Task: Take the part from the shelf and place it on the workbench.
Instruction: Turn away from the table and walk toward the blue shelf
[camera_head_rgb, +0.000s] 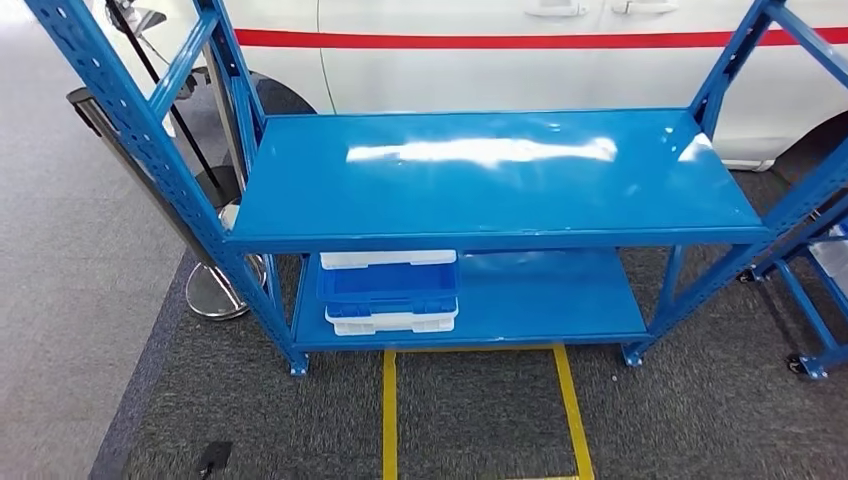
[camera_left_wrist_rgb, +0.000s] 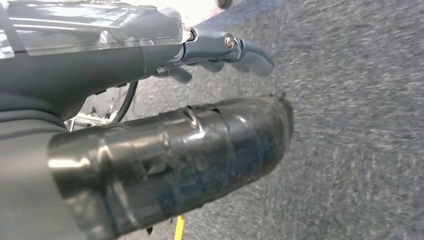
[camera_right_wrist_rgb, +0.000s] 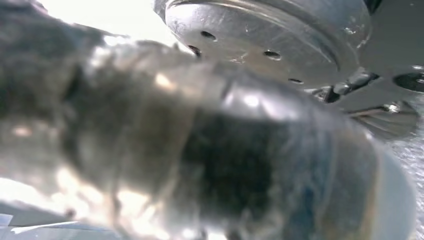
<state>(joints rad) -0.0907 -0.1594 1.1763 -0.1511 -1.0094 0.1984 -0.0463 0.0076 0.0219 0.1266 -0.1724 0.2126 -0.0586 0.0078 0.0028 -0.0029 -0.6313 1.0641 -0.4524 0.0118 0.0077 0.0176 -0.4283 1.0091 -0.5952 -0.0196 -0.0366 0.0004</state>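
**Surface and material findings**

Shelf (camera_head_rgb: 500, 170): blue painted metal, top deck glossy with bright glare, uprights perforated. Trays (camera_head_rgb: 389, 290) on the lower deck: smooth blue and white plastic. Floor (camera_head_rgb: 700, 410): rough grey carpet, matt, with smooth yellow tape lines (camera_head_rgb: 389, 420). Left hand (camera_left_wrist_rgb: 220, 50): matt grey plastic, thumb wrapped in shiny dark tape. Part (camera_right_wrist_rgb: 270, 35) seen near the right hand (camera_right_wrist_rgb: 200, 165): dull bare metal disc, drilled.

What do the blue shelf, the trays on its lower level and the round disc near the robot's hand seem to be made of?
The blue shelf looks like painted sheet metal: glossy glare on top, punched holes along the uprights. The stacked trays, blue and white, look like moulded plastic, smooth and matte. The round disc looks like bare grey metal with drilled holes, dull and slightly scuffed; its exact alloy cannot be told.
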